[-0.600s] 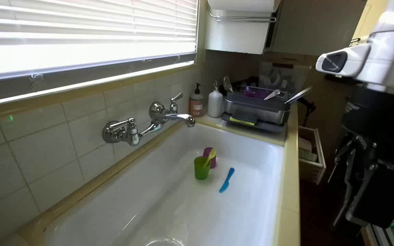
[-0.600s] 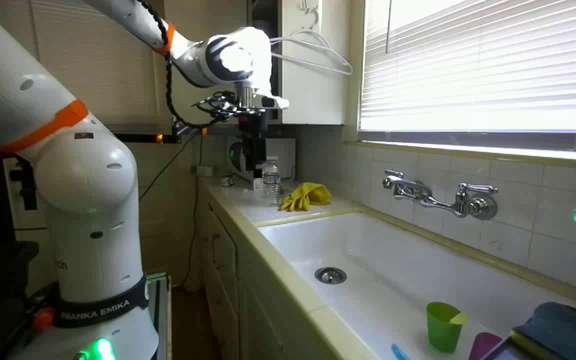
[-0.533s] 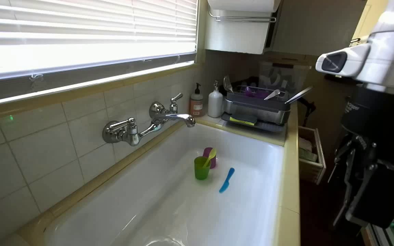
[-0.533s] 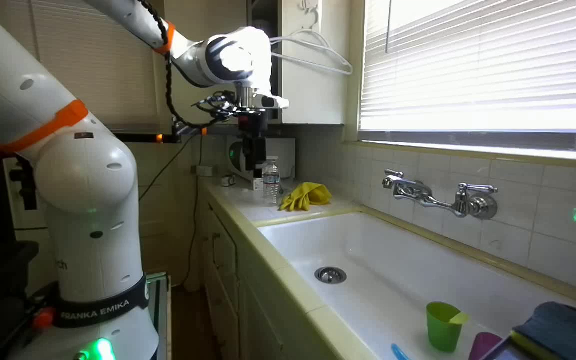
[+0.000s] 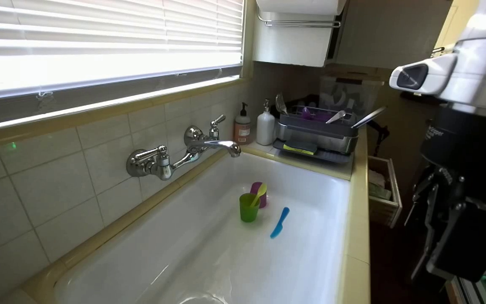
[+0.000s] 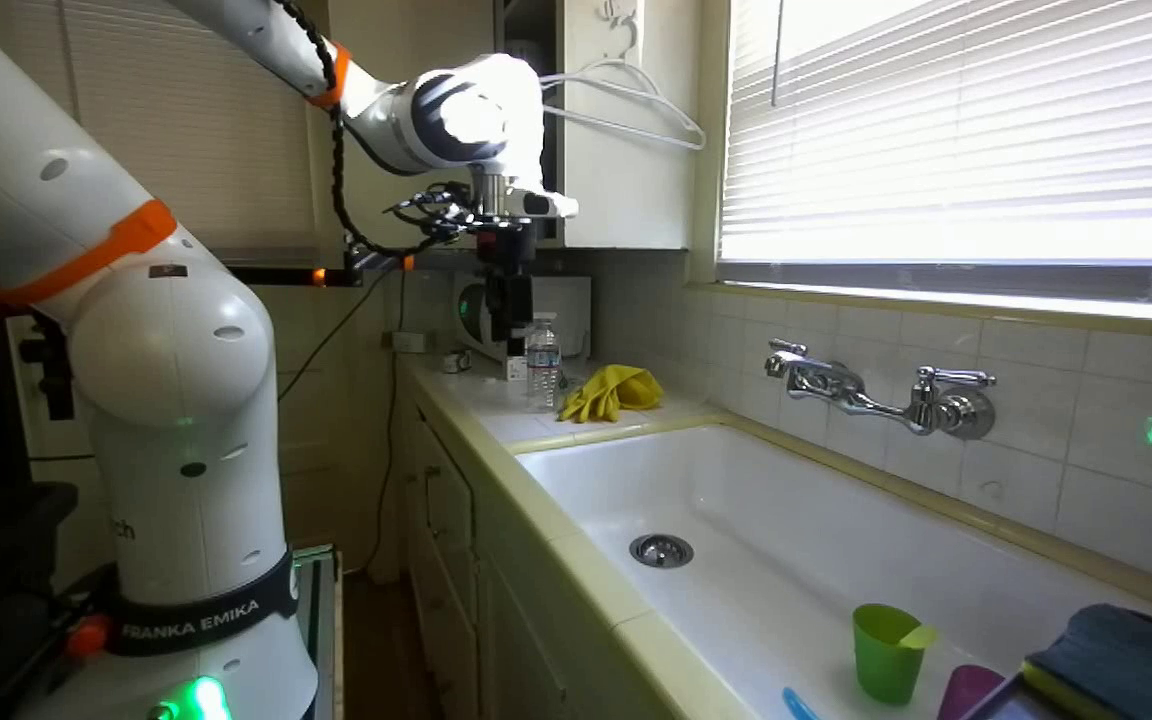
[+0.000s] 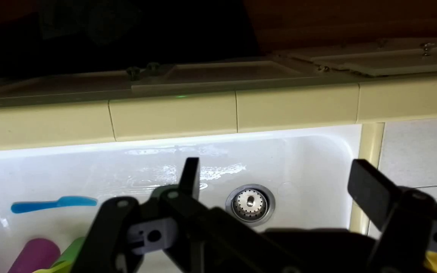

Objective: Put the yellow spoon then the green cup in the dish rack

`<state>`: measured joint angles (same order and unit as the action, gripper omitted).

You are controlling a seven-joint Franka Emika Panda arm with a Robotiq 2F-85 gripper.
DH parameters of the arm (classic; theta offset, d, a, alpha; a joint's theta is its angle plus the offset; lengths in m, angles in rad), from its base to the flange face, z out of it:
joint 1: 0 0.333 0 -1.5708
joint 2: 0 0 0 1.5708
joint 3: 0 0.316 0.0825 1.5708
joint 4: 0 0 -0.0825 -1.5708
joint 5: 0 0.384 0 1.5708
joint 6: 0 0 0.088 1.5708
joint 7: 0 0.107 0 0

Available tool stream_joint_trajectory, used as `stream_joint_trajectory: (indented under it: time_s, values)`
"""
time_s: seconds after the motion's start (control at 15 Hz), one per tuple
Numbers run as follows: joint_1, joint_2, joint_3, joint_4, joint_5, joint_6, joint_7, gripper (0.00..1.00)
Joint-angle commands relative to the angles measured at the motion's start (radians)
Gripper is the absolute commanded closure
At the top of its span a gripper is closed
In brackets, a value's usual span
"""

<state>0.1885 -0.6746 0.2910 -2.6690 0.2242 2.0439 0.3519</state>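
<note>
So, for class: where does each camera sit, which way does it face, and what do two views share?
In an exterior view: across the white rectangular sink from the dark grey dish rack, facing it; part of the white robot arm shows.
In an exterior view: beside the rack, facing the round metal drain; most of the arm shows.
Wrist view: on the arm, looking down at the sink; spread black fingers show.
Both exterior views share the chrome tap and green plastic cup.

The white sink (image 5: 310,261) holds an upright green cup (image 5: 248,211), a purple cup (image 5: 263,202) just beside it and, near them, a blue knife (image 5: 279,223). The tiled counter (image 6: 528,428) carries a dish rack (image 5: 317,128), brown bottle (image 5: 242,128) and white bottle (image 5: 265,130) at one end, a water bottle (image 6: 542,370) and yellow gloves (image 6: 616,393) at the other.
</note>
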Motion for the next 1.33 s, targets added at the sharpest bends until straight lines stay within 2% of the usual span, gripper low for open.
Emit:
stream_joint_trajectory:
  time_s: [0.0,0.07,0.27,0.47,0.8,1.0,1.13,1.27]
  values:
    - [0.004,0.001,-0.004,0.001,-0.003,-0.002,0.002,0.00]
    - [-0.007,0.003,-0.005,-0.002,-0.007,0.013,0.010,0.00]
    - [-0.064,0.013,-0.081,-0.013,0.010,0.070,0.000,0.00]
    - [-0.128,0.031,-0.120,-0.012,-0.009,0.165,0.011,0.00]
    - [-0.204,0.142,-0.157,0.014,-0.071,0.312,-0.033,0.00]
    - [-0.238,0.212,-0.174,0.043,-0.116,0.307,-0.028,0.00]
    - [-0.205,0.199,-0.187,0.056,-0.085,0.263,-0.042,0.00]
    - [-0.214,0.197,-0.190,0.040,-0.095,0.292,-0.036,0.00]
